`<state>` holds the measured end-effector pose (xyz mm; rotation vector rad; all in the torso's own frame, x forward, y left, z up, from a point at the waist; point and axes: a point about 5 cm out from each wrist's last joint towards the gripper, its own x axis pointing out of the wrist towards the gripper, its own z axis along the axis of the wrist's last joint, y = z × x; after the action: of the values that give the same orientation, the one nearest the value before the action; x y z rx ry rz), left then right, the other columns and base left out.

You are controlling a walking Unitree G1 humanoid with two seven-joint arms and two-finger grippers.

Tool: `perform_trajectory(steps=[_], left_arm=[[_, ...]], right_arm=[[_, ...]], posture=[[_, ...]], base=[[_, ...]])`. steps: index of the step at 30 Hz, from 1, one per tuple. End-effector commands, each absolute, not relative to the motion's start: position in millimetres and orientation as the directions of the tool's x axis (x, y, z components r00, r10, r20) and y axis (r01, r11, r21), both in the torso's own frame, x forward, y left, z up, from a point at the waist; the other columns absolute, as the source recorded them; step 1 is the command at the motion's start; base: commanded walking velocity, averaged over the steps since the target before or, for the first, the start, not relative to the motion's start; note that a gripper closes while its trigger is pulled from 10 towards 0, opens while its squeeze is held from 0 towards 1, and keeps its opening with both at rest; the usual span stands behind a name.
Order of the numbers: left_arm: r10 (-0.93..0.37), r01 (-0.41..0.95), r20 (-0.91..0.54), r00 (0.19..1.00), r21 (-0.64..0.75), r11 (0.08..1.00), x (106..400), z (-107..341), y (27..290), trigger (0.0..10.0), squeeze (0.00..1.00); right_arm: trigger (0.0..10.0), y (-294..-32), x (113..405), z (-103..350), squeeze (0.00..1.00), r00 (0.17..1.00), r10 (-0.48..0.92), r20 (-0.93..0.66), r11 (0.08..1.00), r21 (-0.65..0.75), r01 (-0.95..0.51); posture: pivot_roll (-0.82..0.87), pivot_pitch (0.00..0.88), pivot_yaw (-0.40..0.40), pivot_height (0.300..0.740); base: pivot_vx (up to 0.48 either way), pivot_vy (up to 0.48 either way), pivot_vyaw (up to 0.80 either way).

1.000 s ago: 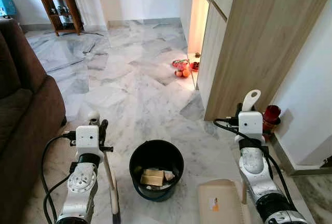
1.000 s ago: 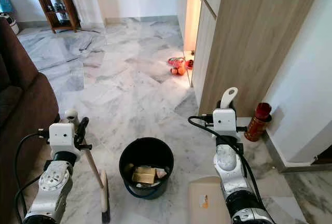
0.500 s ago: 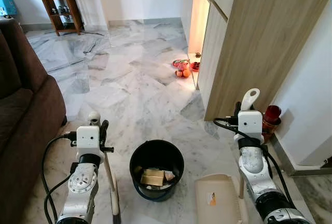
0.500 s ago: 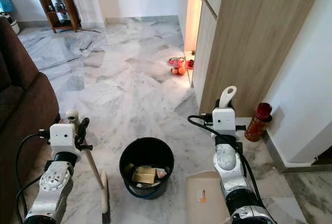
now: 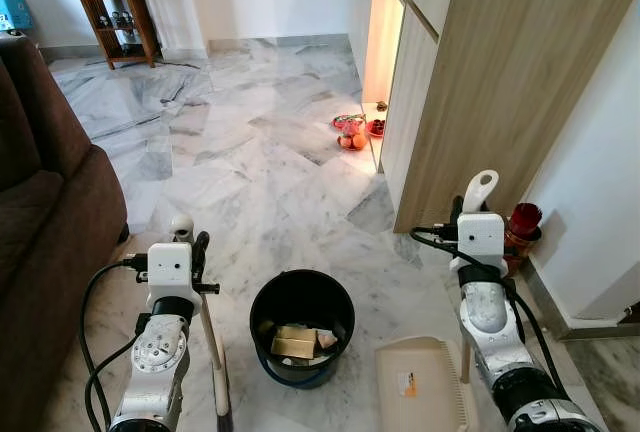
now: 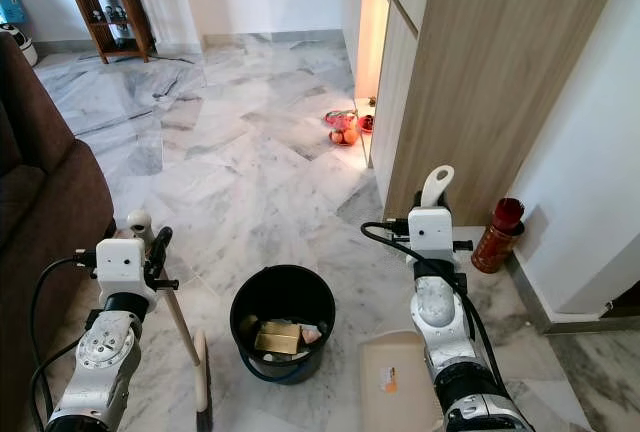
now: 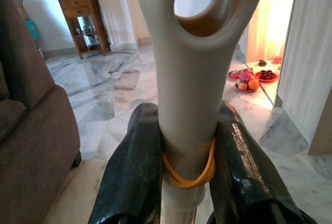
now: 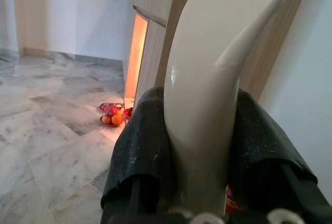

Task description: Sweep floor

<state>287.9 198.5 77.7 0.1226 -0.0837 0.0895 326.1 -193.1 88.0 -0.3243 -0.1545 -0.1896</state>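
A slim cream plastic broom [image 6: 187, 337] is being clamped by its handle between the two black fingers of the left gripper [image 7: 188, 177], its bristle head resting on the grey-veined marble floor [image 5: 250, 152] just beside a round black plastic bin [image 5: 301, 324] that is already holding scraps of litter. A flat cream plastic dustpan [image 5: 420, 385] is being gripped by its upright handle in the closed right gripper [image 8: 202, 167], its pan lying near the bin on the opposite side. Judging from this, the step would be done well if the pan's lip were kept flat against the floor and short, low strokes were drawn towards it.
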Motion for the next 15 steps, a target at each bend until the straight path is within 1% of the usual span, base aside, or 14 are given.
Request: perform_trajectory(steps=[1, 15], left_arm=[[0.076, -0.093, 0.132, 0.988, 0.124, 0.988, 290.6, 86.4, 197.4, 10.0, 0.0], [0.075, -0.092, 0.134, 0.988, 0.121, 0.988, 290.3, 86.1, 196.3, 10.0, 0.0]], right_arm=[[10.0, -192.5, 330.1, 96.2, 0.0, 0.966, -0.141, 0.217, 0.93, -0.305, 0.204], [10.0, -190.8, 330.2, 94.8, 0.0, 0.969, -0.129, 0.211, 0.929, -0.315, 0.193]], posture=[[0.13, 0.0, 0.028, 0.74], [0.13, 0.0, 0.024, 0.74]], base=[[0.0, 0.0, 0.0], [0.0, 0.0, 0.0]])
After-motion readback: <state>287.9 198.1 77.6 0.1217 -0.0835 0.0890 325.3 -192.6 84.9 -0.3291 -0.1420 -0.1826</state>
